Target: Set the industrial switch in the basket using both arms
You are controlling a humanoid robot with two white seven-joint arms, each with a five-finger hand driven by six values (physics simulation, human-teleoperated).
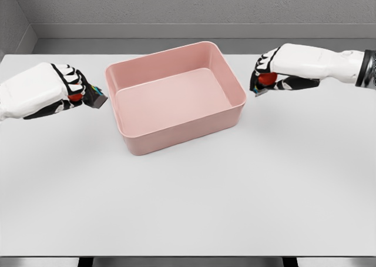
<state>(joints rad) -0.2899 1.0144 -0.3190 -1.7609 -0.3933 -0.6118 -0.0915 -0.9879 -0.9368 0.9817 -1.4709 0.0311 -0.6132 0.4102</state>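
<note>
I have a switch [96,96] clamped in my left hand [67,89] at the basket's [182,126] nine o'clock and another switch [262,87] in my right hand's [273,73] fingers at three o'clock, so I should carry each over the rim before releasing it inside.

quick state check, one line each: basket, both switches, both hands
pink basket: upright, empty, on the table
left hand: shut on left switch
left switch: held, left of the basket
right hand: shut on right switch
right switch: held, right of the basket, mostly hidden
</note>
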